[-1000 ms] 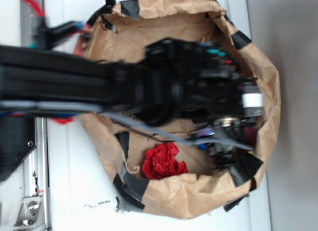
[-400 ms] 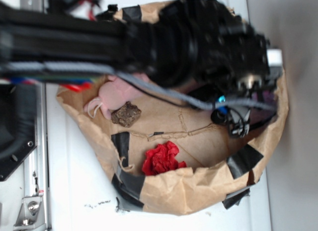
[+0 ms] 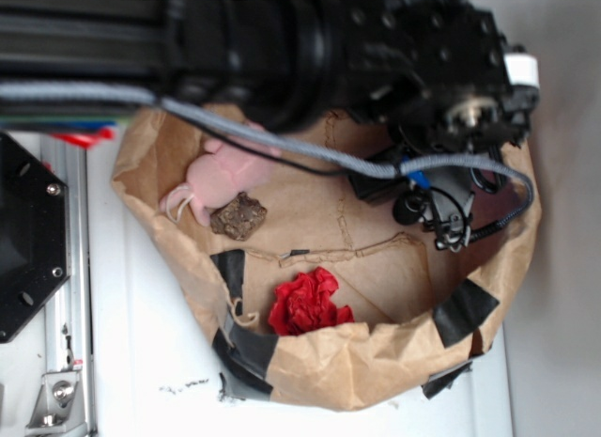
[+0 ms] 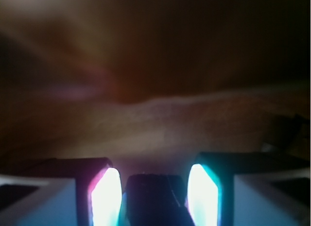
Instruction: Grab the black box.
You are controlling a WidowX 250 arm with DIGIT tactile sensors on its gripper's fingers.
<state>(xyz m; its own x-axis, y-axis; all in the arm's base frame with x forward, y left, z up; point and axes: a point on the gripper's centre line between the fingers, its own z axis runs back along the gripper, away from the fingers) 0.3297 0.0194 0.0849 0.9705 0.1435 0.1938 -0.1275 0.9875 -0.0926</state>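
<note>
On a white tabletop [image 3: 141, 362] sits a crumpled brown paper bag [image 3: 376, 362]. Inside, from the left: a pink soft toy [image 3: 221, 174], a rough dark-brown lump [image 3: 238, 216], a red crumpled ball [image 3: 308, 303]. At right, the claw [image 4: 154, 194] clamps a glossy black box [image 4: 153, 197] between its glowing fingers [image 4: 106, 197].
</note>
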